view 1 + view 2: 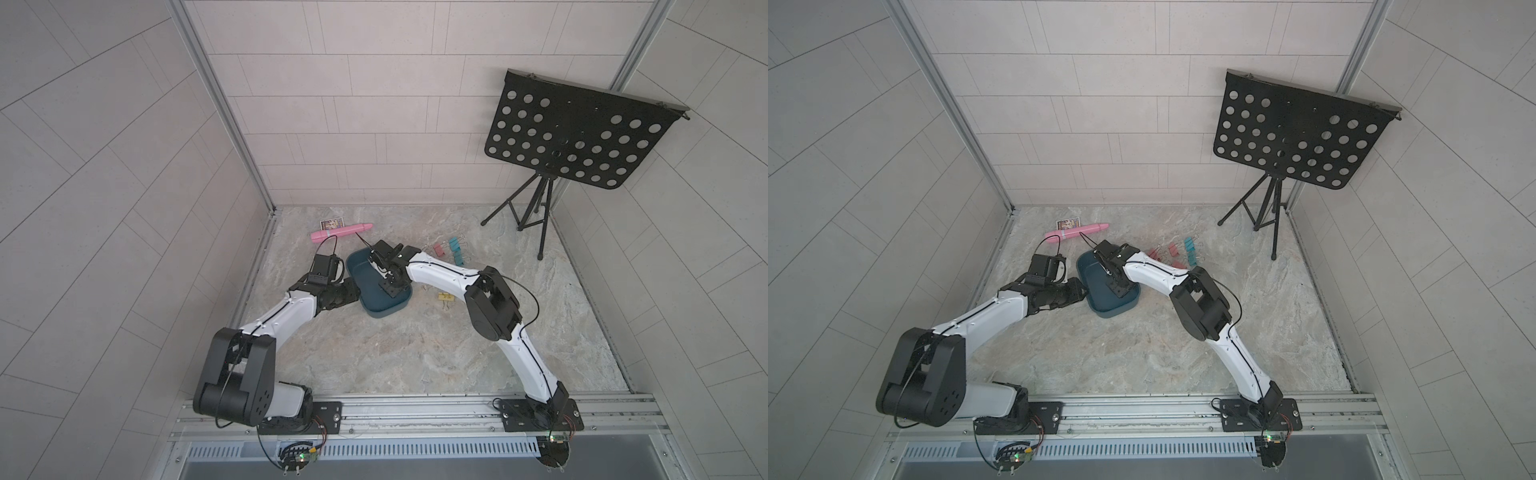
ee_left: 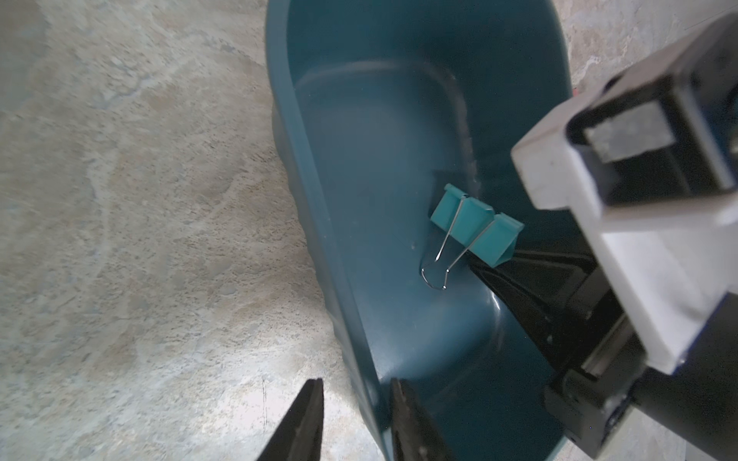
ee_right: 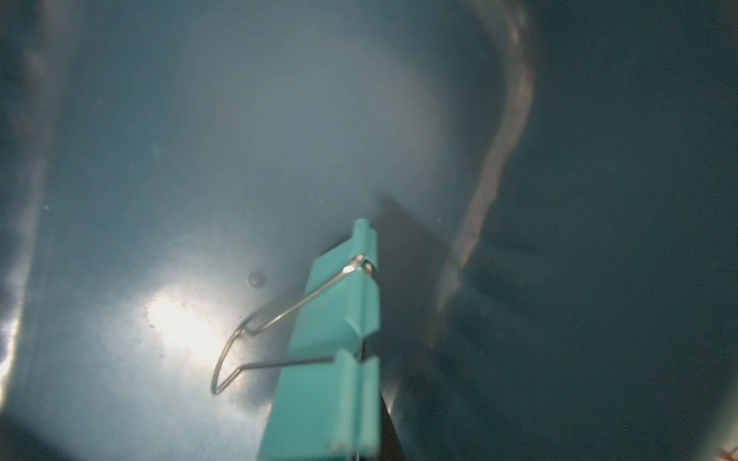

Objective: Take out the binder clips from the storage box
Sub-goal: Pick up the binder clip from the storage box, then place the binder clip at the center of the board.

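Observation:
The storage box (image 1: 382, 311), a dark teal tub, lies mid-table in both top views. My right gripper (image 1: 392, 290) reaches down into it and is shut on a teal binder clip (image 2: 475, 223), which hangs at its fingertips just above the box floor (image 3: 279, 119). In the right wrist view the clip (image 3: 331, 359) fills the lower middle, one wire handle sticking out sideways. My left gripper (image 2: 355, 419) straddles the box's near side wall (image 2: 327, 223), one finger inside and one outside, holding it. More binder clips lie on the table: pink and teal ones (image 1: 451, 251) and a yellow one (image 1: 445, 297).
A long pink crayon-shaped tube (image 1: 340, 232) and a small printed card (image 1: 332, 223) lie behind the box. A black perforated music stand (image 1: 577, 133) on a tripod (image 1: 536, 208) occupies the back right corner. Tiled walls close in the table on three sides.

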Available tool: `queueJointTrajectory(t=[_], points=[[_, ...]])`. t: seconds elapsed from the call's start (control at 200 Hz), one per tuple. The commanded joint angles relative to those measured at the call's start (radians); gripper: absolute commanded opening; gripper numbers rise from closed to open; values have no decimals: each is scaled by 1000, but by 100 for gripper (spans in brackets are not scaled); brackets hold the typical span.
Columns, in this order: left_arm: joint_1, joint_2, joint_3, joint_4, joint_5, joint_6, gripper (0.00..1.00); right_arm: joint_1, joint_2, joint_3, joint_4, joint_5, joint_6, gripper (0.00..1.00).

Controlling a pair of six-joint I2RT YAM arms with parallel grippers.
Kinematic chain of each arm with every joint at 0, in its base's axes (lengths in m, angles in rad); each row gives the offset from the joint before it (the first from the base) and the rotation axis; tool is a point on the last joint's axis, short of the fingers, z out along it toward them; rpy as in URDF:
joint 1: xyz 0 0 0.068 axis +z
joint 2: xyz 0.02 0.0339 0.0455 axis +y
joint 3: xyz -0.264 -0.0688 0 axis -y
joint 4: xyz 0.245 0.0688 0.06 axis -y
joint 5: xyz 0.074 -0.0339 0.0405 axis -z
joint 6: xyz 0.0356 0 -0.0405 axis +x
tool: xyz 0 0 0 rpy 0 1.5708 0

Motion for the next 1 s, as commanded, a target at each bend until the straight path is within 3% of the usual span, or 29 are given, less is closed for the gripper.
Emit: queueJointTrajectory(t=[0.0, 0.6, 0.821, 0.996], points=[[-3, 1, 22, -4, 1, 21, 37, 5, -27, -16, 12, 22, 2, 3], [-4, -3, 22, -7, -3, 22, 37, 3, -255, -111, 67, 15, -31, 0], [-4, -3, 22, -8, -7, 24, 37, -22, -339, -140, -8, 143, -88, 0], [-3, -2, 21, -9, -19, 32, 37, -104, -450, -238, -51, 194, -119, 0]])
